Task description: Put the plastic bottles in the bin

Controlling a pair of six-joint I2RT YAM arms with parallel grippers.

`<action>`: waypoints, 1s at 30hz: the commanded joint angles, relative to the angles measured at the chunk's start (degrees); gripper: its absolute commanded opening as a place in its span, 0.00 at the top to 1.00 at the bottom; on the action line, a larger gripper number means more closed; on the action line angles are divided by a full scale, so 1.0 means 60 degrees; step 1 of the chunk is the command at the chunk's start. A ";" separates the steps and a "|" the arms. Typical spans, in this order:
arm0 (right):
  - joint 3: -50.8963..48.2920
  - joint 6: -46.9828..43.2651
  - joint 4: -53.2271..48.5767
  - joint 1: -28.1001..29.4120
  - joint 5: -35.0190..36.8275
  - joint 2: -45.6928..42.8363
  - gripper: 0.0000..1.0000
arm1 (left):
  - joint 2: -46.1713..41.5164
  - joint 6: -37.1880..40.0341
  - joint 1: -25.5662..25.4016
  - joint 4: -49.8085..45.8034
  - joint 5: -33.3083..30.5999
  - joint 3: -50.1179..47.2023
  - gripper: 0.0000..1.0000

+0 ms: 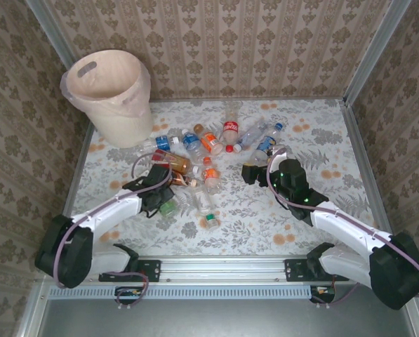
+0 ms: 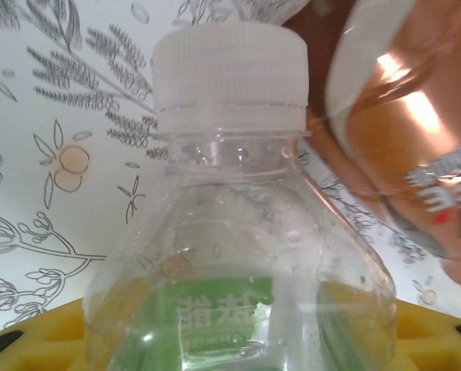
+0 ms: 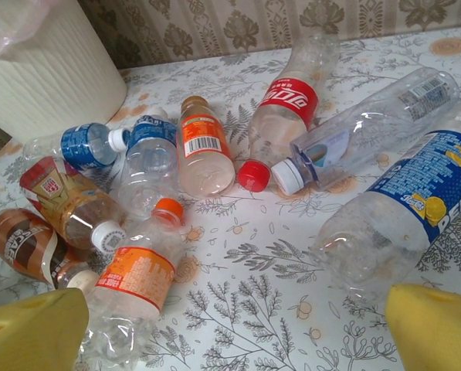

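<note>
Among plastic bottles [image 1: 209, 144], left end effector [image 1: 163, 200] clasps green-labelled bottle [image 2: 238, 255]; right end effector [image 3: 234, 328] gapes.

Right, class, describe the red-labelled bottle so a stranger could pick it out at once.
Find the cream bin in the far left corner, then look right to the plastic bottles heaped mid-table. At the heap's far edge lies the red-labelled bottle. Its white script and red cap set it apart from the orange-labelled bottle beside it.
</note>
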 commanded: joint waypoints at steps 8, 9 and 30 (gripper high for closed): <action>0.0685 -0.0344 0.0675 0.0194 -0.1996 0.0349 0.00 | -0.1173 0.2328 0.0336 -0.0103 -0.0440 0.1156 0.49; 0.0729 -0.0360 0.0769 0.0244 -0.1989 0.0395 0.00 | -0.1215 0.2525 0.0380 0.0012 -0.0408 0.1305 0.49; 0.0652 0.0658 0.2003 0.0341 -0.1242 0.0933 0.00 | 0.0166 0.5467 0.1942 0.2293 0.0524 0.5245 0.49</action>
